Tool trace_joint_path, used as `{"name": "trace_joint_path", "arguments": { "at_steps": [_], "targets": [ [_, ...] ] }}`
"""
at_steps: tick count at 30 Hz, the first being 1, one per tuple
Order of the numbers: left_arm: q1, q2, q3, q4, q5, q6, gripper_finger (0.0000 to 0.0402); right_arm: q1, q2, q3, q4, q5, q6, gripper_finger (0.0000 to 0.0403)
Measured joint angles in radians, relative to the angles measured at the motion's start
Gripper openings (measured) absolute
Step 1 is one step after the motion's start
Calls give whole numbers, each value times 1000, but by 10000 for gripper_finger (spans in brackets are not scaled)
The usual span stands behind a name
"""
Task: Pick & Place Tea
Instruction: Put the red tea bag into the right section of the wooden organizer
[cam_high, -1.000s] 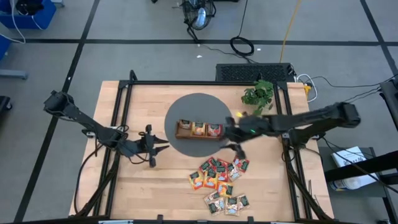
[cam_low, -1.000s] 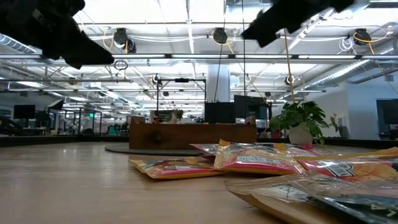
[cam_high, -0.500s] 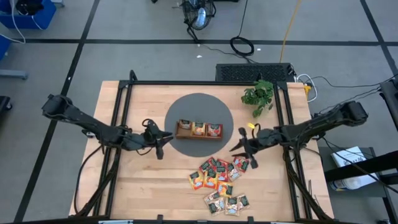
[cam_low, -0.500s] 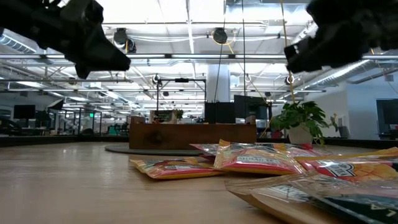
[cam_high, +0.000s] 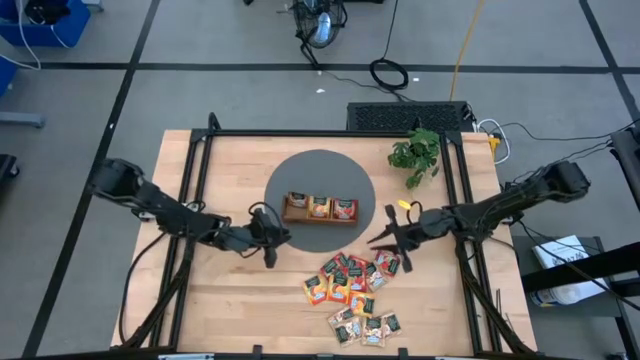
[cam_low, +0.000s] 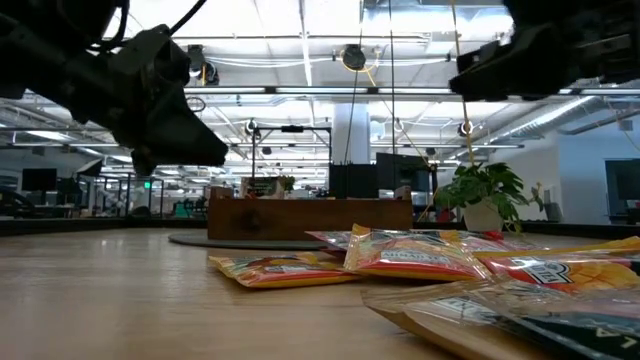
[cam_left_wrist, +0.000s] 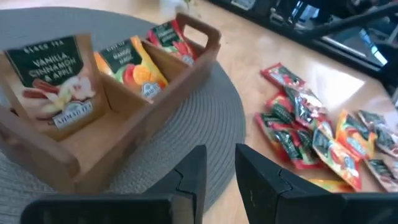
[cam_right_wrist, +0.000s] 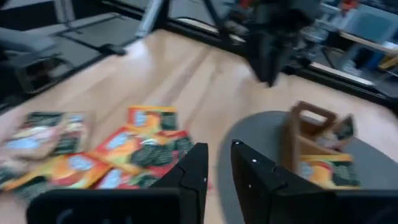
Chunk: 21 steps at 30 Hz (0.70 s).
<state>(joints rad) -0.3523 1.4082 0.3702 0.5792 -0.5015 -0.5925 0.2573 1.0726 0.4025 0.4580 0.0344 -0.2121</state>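
**Both grippers empty above the table, tea still loose**

High view: the left gripper (cam_high: 268, 237) hangs at the near-left edge of the round grey mat (cam_high: 320, 165), holding nothing. The right gripper (cam_high: 388, 236) hangs just right of the mat, above the far end of the tea pile (cam_high: 355, 295), also empty. The pile lies on the wooden table (cam_high: 230, 300) nearer than the mat; its sachets point every way, with no common long axis. The tray (cam_high: 320, 208) sits on the mat with its long side across the table and one sachet in each of its three compartments. A plant (cam_high: 415, 152) stands at the far right.

Low view: both grippers are off the table. The sachets (cam_low: 420, 258) lie flat and overlapping in front of the tray (cam_low: 310, 218).

Left wrist view: the left fingers (cam_left_wrist: 193, 177) stand a narrow gap apart with nothing between them. They point at the tray (cam_left_wrist: 124, 112), where a dark green sachet (cam_left_wrist: 53, 78), an orange one (cam_left_wrist: 134, 68) and a red one (cam_left_wrist: 171, 37) stand on edge, leaning, labels facing the camera. The loose tea (cam_left_wrist: 317, 137) lies beyond.

Right wrist view: the right fingers (cam_right_wrist: 196, 168) are a narrow gap apart, gripping nothing, over the loose sachets (cam_right_wrist: 93, 155), with the tray (cam_right_wrist: 317, 140) farther off.
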Motion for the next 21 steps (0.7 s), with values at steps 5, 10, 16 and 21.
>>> {"name": "trace_joint_path", "arguments": {
  "at_steps": [5, 10, 16, 21],
  "targets": [
    [31, 21, 0, 78, -47, 175, 88, -107, 123, 142, -128, -185, -15, 41],
    [53, 21, 0, 129, -125, 268, 88, -214, 321, 373, -328, -418, -44, 21],
    [59, 21, 0, 118, -136, 296, 88, -259, 585, 692, -616, -588, -155, 7],
    [47, 21, 0, 67, -128, 303, 88, -258, 767, 882, -794, -689, -269, 18]
  ]
}}
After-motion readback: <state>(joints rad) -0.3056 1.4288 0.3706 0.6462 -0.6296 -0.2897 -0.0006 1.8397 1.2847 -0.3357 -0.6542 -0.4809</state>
